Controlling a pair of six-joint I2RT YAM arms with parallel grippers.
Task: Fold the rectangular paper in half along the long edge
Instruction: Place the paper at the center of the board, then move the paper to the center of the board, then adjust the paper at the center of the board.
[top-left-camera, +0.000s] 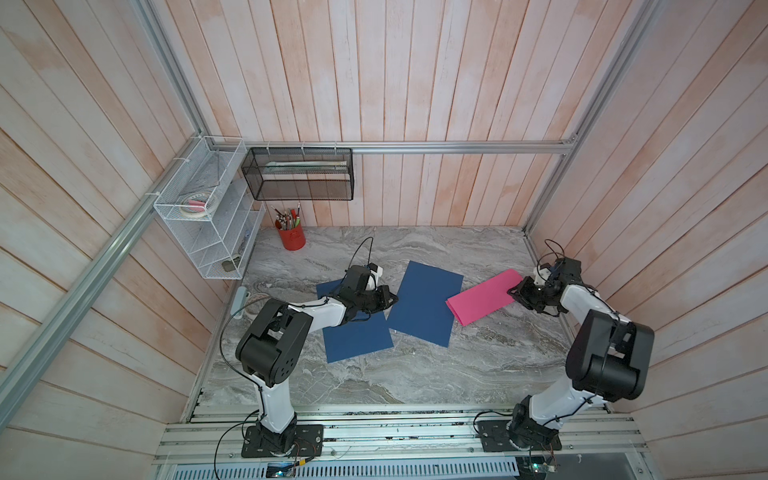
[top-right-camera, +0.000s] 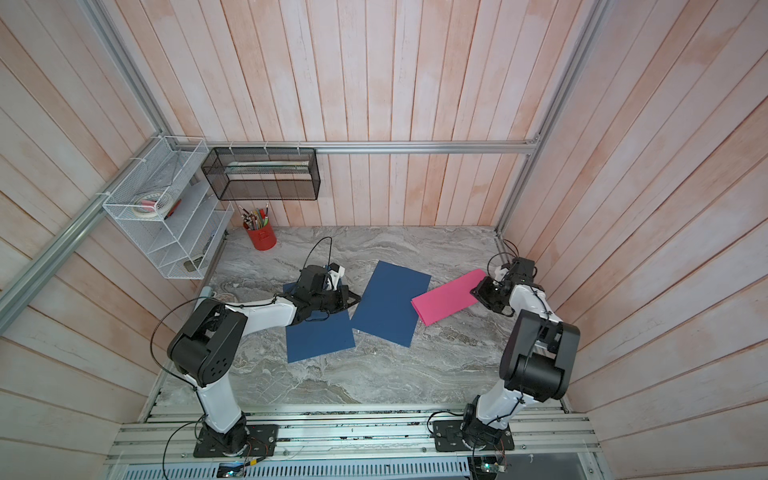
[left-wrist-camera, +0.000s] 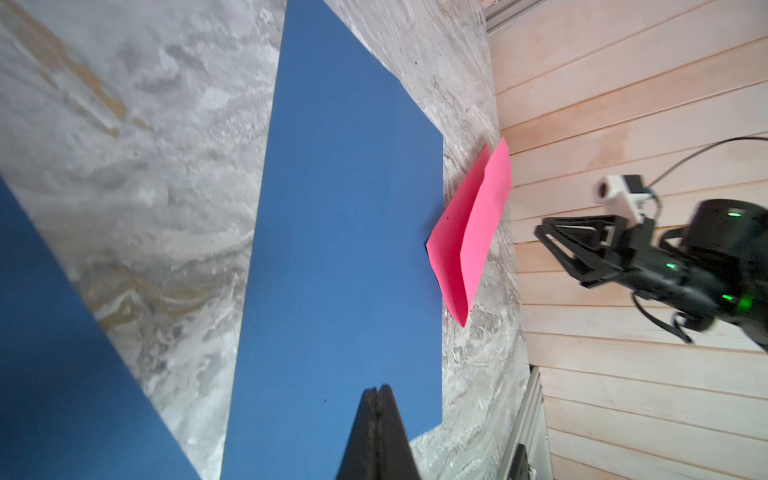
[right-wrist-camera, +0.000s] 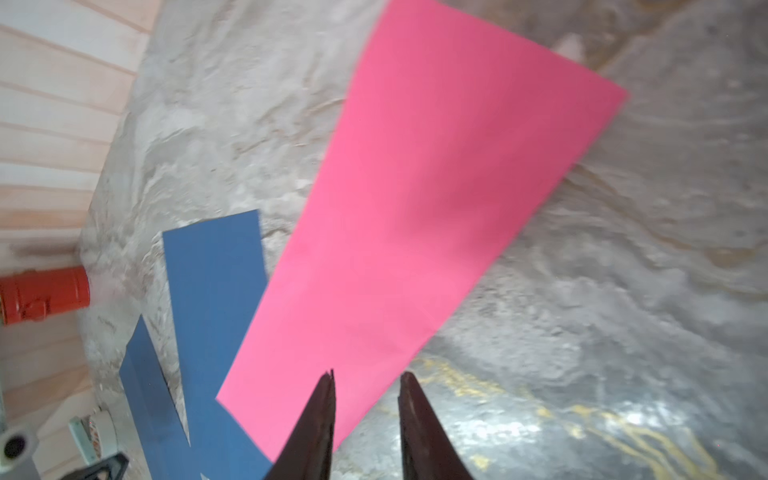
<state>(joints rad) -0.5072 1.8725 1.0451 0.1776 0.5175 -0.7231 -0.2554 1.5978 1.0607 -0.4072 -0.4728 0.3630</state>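
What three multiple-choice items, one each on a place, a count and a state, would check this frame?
1. Where is the red cylindrical pen cup?
A. by the back wall, beside the white wire rack
B. inside the black mesh basket
C. between the arm bases

2. How many dark blue rectangular paper sheets lie on the grey marbled table?
A. one
B. two
C. four

3. The pink paper sheet is:
A. folded double
B. crumpled into a ball
C. rolled into a tube

Answers:
1 A: both top views show the cup in the back corner by the rack.
2 B: both top views show two sheets.
3 A: the left wrist view shows two layers meeting at a crease.
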